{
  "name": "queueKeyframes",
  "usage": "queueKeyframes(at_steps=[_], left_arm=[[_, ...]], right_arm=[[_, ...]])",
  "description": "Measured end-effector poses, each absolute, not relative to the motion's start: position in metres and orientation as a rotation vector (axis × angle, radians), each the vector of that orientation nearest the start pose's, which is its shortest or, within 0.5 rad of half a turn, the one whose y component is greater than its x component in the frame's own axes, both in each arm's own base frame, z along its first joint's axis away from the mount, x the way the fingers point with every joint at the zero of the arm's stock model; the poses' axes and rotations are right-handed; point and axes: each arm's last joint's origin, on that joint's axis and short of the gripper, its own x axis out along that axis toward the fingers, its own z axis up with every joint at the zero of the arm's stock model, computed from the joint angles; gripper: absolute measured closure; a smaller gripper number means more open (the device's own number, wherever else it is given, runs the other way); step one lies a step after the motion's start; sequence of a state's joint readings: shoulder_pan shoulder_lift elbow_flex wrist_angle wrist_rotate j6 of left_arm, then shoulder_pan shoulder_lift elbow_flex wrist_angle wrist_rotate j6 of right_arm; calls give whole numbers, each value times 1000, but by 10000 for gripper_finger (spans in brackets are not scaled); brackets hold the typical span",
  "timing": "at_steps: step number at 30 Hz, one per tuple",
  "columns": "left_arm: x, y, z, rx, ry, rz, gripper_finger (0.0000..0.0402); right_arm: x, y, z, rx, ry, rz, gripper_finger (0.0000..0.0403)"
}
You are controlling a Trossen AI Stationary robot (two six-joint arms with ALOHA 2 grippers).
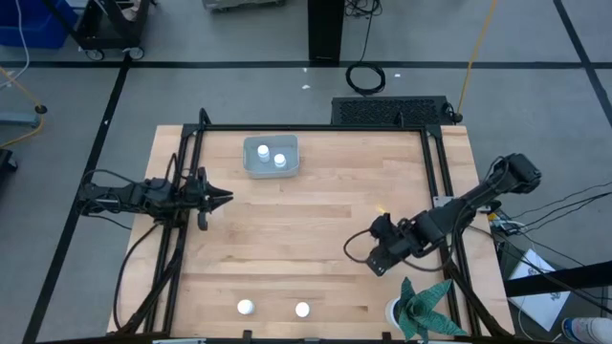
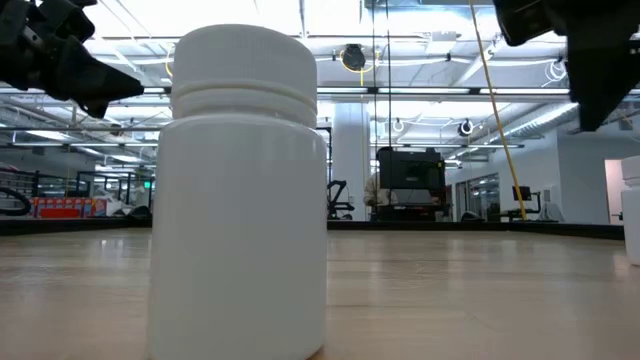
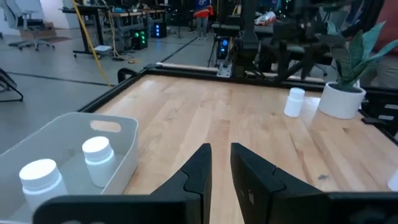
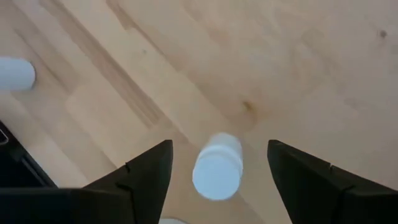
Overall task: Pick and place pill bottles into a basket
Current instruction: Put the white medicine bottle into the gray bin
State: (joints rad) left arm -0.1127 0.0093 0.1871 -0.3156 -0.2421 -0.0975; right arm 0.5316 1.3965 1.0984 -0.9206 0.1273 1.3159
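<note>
The grey-blue basket (image 1: 271, 158) stands at the table's far side with two white pill bottles (image 1: 262, 151) (image 1: 279, 161) upright in it. It also shows in the left wrist view (image 3: 118, 146). Two more bottles (image 1: 246, 307) (image 1: 302, 309) stand near the table's near edge. My right gripper (image 4: 217, 168) is open and points down over a fifth bottle (image 4: 217, 167), which stands upright on the wood. Its fingers are still above the bottle. In the high view this gripper (image 1: 380, 256) hides the bottle. My left gripper (image 3: 221, 158) is shut and empty, level, near the table's left side (image 1: 225, 198).
A white pot with a green plant (image 1: 418, 308) stands at the near right corner, close to my right arm. A black frame (image 1: 316, 128) runs along the table's far, left and right edges. One bottle (image 2: 240, 190) stands right in front of the low camera.
</note>
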Motion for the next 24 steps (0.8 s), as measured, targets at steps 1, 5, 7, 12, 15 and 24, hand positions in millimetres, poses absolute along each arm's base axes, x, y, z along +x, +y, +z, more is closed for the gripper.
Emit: queueKeyframes(at_steps=[1, 5, 7, 12, 15, 24], left_arm=[[82, -2, 196, -74, 124, 138, 334], [82, -2, 197, -76, 115, 138, 334], [82, -2, 196, -76, 116, 138, 334], [82, -2, 196, -77, 116, 139, 334], [82, -2, 196, -77, 116, 139, 334], [82, -2, 196, -76, 117, 139, 334]], right_arm=[[225, 131, 256, 747, 1166, -442, 149], [226, 138, 248, 730, 1193, -460, 149], [228, 141, 243, 720, 1207, -472, 149], [231, 145, 234, 698, 1236, -491, 149], [232, 148, 230, 690, 1249, -498, 149], [230, 158, 224, 713, 1266, -505, 149]])
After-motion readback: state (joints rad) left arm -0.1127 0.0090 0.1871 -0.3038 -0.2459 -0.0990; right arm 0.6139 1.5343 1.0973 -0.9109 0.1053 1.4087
